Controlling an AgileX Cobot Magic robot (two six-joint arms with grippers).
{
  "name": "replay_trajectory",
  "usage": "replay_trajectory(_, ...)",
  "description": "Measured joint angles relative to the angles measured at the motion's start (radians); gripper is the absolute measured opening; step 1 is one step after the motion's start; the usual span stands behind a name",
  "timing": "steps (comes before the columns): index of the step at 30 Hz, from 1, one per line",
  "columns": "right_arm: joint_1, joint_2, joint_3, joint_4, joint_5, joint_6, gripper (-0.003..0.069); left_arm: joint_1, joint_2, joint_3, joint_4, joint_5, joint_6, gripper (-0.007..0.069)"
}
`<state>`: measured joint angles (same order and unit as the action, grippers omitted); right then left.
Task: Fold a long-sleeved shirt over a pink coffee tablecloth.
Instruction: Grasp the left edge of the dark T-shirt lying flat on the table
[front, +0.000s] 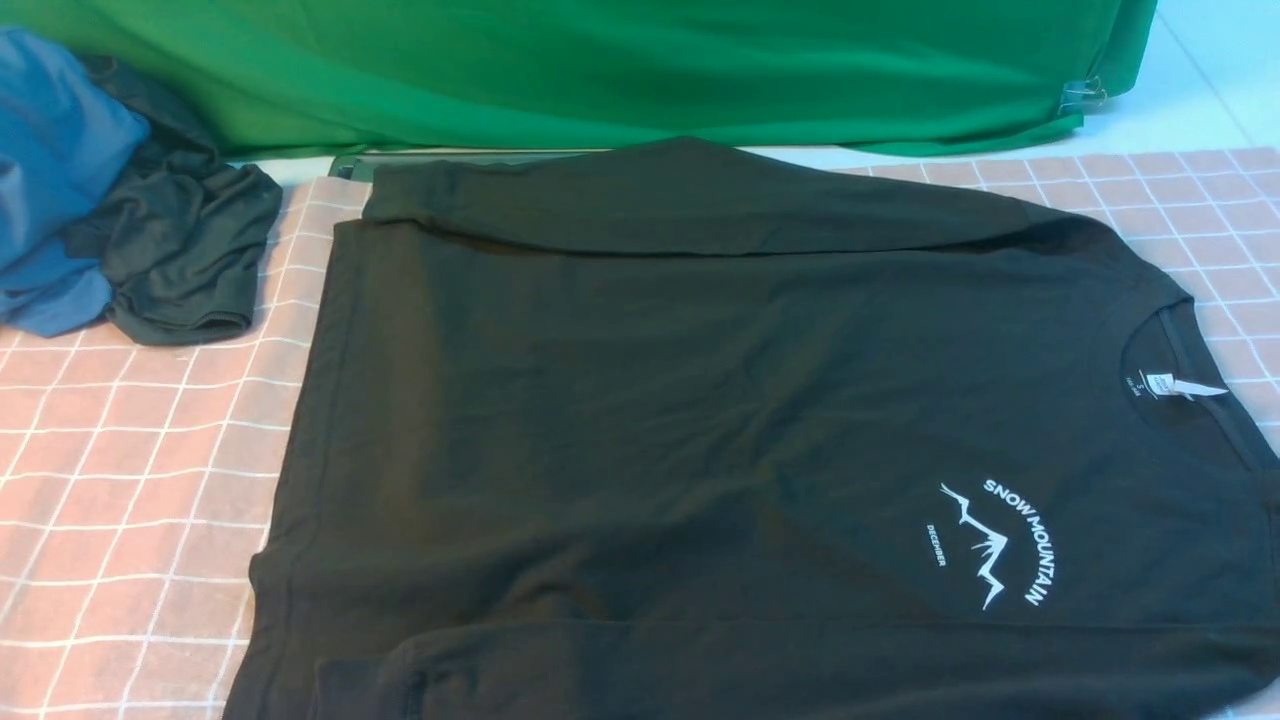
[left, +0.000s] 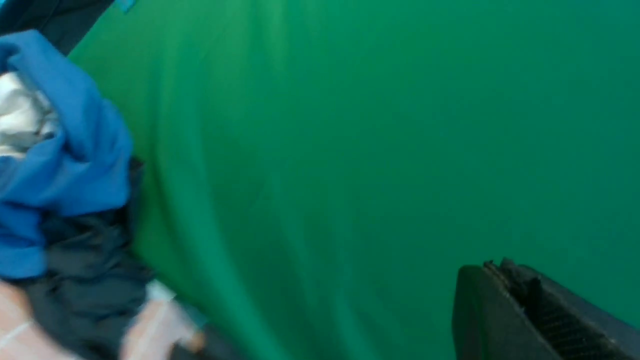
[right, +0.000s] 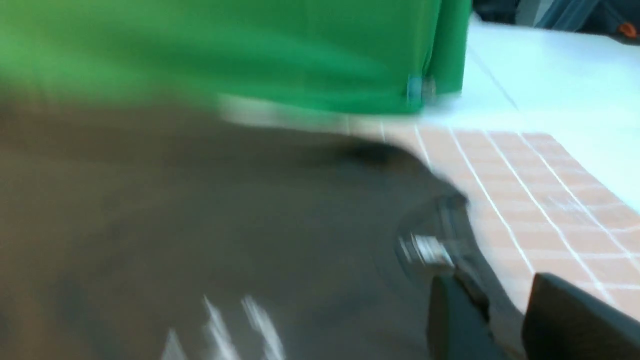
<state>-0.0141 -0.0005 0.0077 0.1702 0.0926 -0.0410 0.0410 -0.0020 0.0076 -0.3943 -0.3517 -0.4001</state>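
Observation:
The black long-sleeved shirt (front: 640, 400) lies flat on the pink coffee tablecloth (front: 130, 470), neck and white label (front: 1180, 385) to the right. One sleeve is folded across its far edge, another lies along its near edge. Neither gripper shows in the front view. In the blurred right wrist view my right gripper (right: 492, 285) is part open, well above the table and short of the shirt (right: 200, 225), with the checked cloth (right: 525, 190) beyond. My left gripper (left: 492, 267) is shut on nothing, facing the green cloth (left: 350, 150).
A plain green cloth (front: 600, 70) hangs along the back, held by a clip (front: 1080, 95). A blue garment (front: 50, 170) and a smaller dark grey-green garment (front: 180, 250) are bunched at the far left. White tabletop (front: 1200, 80) shows at the far right.

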Motion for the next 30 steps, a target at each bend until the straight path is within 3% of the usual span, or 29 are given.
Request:
replay_trajectory(2,0.0,0.0,0.0,0.028,-0.093,0.147,0.0248,0.0,0.0,0.0,0.0,-0.121,-0.148,0.0014)
replay_trajectory(4,0.0,0.0,0.0,0.035,-0.13,0.223,0.0248,0.0,0.0,-0.001,0.0,-0.173,-0.204,0.0014)
replay_trajectory(5,0.0,0.0,0.0,0.041,-0.189,0.33,0.0248,0.0,-0.001,-0.034,-0.001,-0.197,-0.264,0.0014)
replay_trajectory(7,0.0,0.0,0.0,0.043,-0.228,0.411,0.0248,0.0,0.017,-0.122,0.01,-0.144,-0.288,0.0014)
replay_trajectory(11,0.0,0.0,0.0,0.043,-0.262,0.434,0.0248,0.0,0.16,-0.427,0.136,0.2,-0.301,0.0014)
replay_trajectory(12,0.0,0.0,0.0,0.043,-0.265,0.435,0.0248,0.0,0.171,-0.427,0.147,0.224,-0.301,0.0014)
replay_trajectory(14,0.0,0.0,0.0,0.043,-0.31,0.441,0.0248,0.0,0.351,-0.657,0.245,0.598,-0.265,0.0014)
replay_trajectory(16,0.003,0.0,-0.014,0.045,-0.308,0.464,0.024,0.0,0.507,-0.797,0.259,0.86,-0.156,0.0014)
replay_trajectory(18,0.018,0.004,-0.07,0.047,-0.191,0.473,0.0196,0.0,0.663,-0.882,0.234,1.046,-0.024,0.0014)
replay_trajectory(20,0.045,0.049,-0.201,0.047,-0.012,0.403,0.0099,0.0,0.807,-0.918,0.162,1.192,0.111,0.0014)
replay_trajectory(22,0.062,0.086,-0.269,0.047,0.066,0.342,0.0066,0.0,0.874,-0.916,0.12,1.231,0.155,0.0014)
replay_trajectory(24,0.112,0.23,-0.455,0.047,0.246,0.195,0.0038,-0.022,1.019,-0.876,0.032,1.267,0.248,0.0012)
replay_trajectory(27,0.156,0.4,-0.62,0.046,0.423,0.098,0.0037,-0.109,1.14,-0.795,0.041,1.253,0.25,0.0012)
replay_trajectory(30,0.212,0.628,-0.778,0.046,0.64,-0.026,0.0037,-0.277,1.222,-0.708,0.184,1.217,0.082,0.0012)
